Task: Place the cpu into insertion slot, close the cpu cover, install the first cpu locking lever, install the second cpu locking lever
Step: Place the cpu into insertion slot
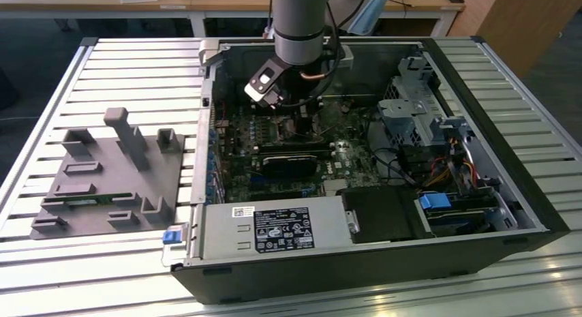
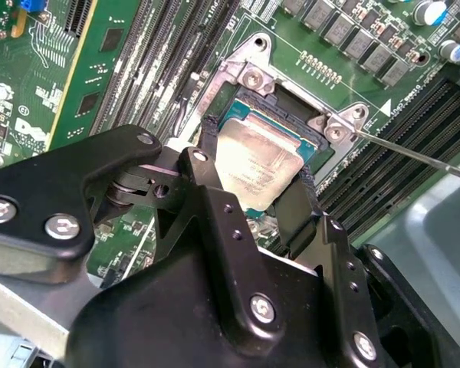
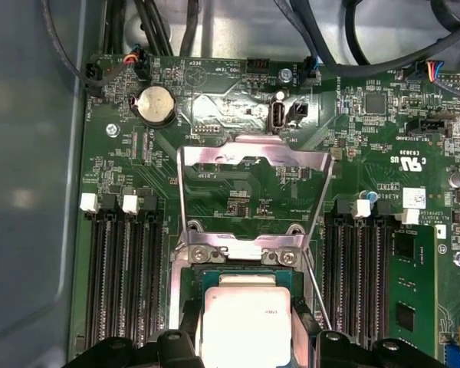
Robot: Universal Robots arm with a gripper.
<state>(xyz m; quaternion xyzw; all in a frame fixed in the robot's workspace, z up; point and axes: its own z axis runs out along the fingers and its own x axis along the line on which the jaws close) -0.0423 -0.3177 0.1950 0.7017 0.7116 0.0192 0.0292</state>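
Exterior view: the arm (image 1: 298,24) reaches down into the open computer case (image 1: 509,215), which lies on the slatted surface (image 1: 136,65), with a grey fixture (image 1: 109,174) beside it on the exterior view's left. Second wrist view: the pincer (image 2: 257,165) pinches the cpu (image 2: 253,157) by two opposite edges, its black fingers (image 2: 215,199) straddling the chip right over the insertion slot (image 2: 287,107). First wrist view: the cpu (image 3: 245,322) sits between the pincer (image 3: 245,337) tips, while the cpu cover (image 3: 215,153) stands swung open above the motherboard (image 3: 215,115).
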